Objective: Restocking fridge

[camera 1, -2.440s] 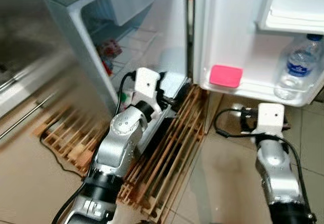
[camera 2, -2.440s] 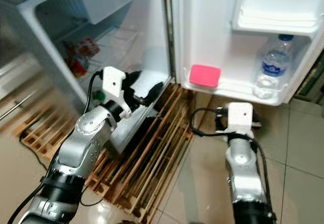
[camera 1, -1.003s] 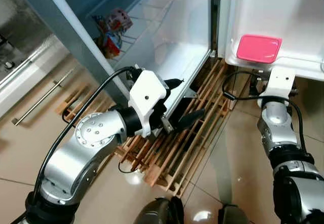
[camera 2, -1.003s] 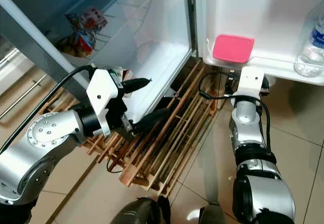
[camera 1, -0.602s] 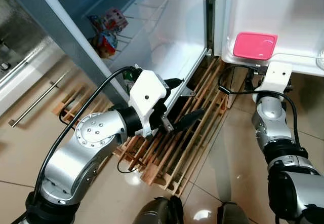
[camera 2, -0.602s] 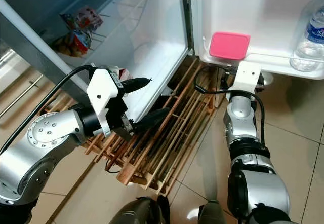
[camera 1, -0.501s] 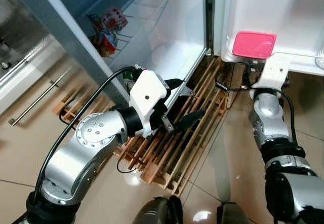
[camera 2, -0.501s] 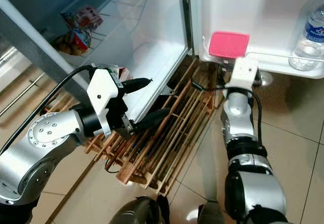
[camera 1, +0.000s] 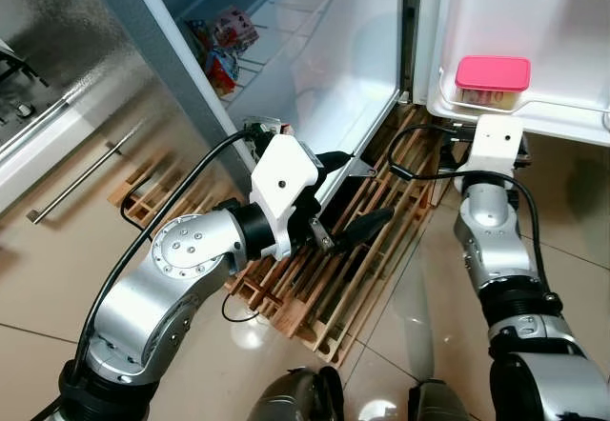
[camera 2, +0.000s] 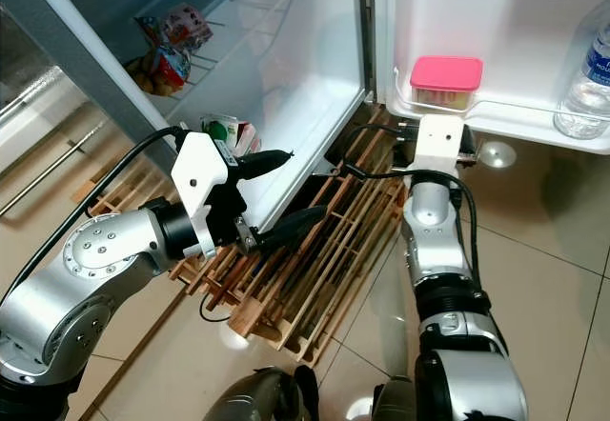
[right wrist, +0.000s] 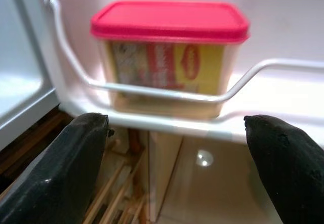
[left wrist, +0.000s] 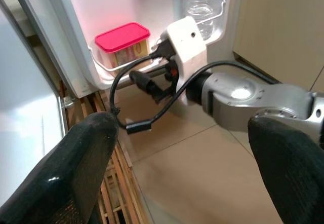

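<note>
Behind door rail (right wrist: 152, 93), tub's yellow label (right wrist: 167, 69).

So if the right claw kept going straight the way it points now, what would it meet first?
Probably the white wire rail of the fridge door shelf, and right behind it the red-lidded tub. The right claw is open and aimed at the shelf front; depth is hard to judge.

Water bottle (camera 2: 589, 78) cut by edge
</note>
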Robot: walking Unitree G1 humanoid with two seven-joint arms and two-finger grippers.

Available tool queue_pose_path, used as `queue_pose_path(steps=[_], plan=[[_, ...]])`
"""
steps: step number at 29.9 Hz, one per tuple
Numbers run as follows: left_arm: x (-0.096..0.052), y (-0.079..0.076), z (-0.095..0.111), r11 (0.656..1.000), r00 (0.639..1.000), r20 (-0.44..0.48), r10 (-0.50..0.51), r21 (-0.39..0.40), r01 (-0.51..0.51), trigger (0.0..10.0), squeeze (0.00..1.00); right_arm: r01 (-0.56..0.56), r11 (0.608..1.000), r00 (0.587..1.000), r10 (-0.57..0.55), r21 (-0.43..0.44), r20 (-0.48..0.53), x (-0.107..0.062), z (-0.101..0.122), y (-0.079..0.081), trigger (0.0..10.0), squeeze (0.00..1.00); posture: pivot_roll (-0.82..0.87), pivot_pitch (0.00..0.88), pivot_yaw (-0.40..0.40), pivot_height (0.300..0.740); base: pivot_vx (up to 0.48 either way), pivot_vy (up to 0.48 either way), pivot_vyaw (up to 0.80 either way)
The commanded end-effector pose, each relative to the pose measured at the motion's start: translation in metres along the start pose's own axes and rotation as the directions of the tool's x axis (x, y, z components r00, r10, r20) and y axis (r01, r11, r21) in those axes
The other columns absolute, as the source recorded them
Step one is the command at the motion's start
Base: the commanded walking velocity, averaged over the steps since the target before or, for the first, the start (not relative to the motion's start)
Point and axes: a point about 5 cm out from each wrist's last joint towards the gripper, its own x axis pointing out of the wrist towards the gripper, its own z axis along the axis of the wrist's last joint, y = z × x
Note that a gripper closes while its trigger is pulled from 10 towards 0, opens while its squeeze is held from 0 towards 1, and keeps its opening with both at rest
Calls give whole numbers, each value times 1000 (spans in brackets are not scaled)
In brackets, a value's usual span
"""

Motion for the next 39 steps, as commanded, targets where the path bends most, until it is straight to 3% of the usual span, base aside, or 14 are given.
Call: queue_pose_path(steps=[1,3,5,6,8,10,12,14,16,17,19,23,30,39], plan=[[-3,4,-3,1000,1000,-10,26,4,-26,10000,0,-21,1000,1000,21,4,9,-3,4,6,10000,24,60,167,204,740,0,0,0],[-3,5,-4,999,999,-4,45,1,-45,10000,0,-19,1000,1000,19,3,20,-8,4,5,10000,24,50,162,194,740,0,0,0],[-3,9,-4,996,996,31,86,-19,-85,10000,0,0,1000,997,1,-17,76,-32,7,2,10000,24,13,135,168,740,0,0,0],[-3,9,-4,996,996,31,86,-19,-85,10000,0,0,1000,997,1,-17,76,-32,7,2,10000,24,13,135,168,740,0,0,0],[-1,12,-3,993,992,65,110,-37,-108,10000,0,21,999,993,-18,-28,118,-53,10,-2,10000,27,-22,109,148,740,0,0,0],[2,9,-6,992,994,88,59,-116,-49,10000,0,29,998,985,-19,-55,169,-74,16,-6,10000,24,-73,66,121,740,0,0,0],[3,8,-6,991,994,96,59,-123,-47,10000,0,31,997,983,-18,-67,184,-82,18,-8,10000,27,-73,66,121,740,0,0,0],[0,24,-19,957,969,96,227,-205,-203,10000,0,51,996,982,-35,-79,184,-100,13,-18,10000,27,-115,10,93,740,0,0,0],[-1,27,-23,947,962,84,259,-215,-237,10000,0,53,995,982,-37,-84,183,-102,11,-21,10000,27,-117,3,90,740,0,0,0],[-8,32,-36,920,944,52,326,-248,-304,10000,0,53,993,981,-32,-104,192,-110,7,-27,10000,27,-126,0,84,740,0,0,0],[-8,32,-36,920,944,52,326,-248,-304,10000,0,53,993,981,-32,-104,192,-110,7,-27,10000,27,-126,0,84,740,0,0,0],[-20,37,-60,872,909,1,416,-284,-399,10000,0,58,985,986,-31,-162,164,-118,-5,-39,10000,31,-149,0,78,740,0,0,0],[3,41,-53,906,925,70,374,-240,-348,10000,0,7,987,994,11,-161,112,-97,-10,-28,10000,24,-165,0,83,740,0,0,0],[8,39,-54,915,930,101,354,-246,-321,10000,0,-26,992,998,33,-127,56,-89,-18,-24,10000,24,-168,0,85,740,0,-410,0]])
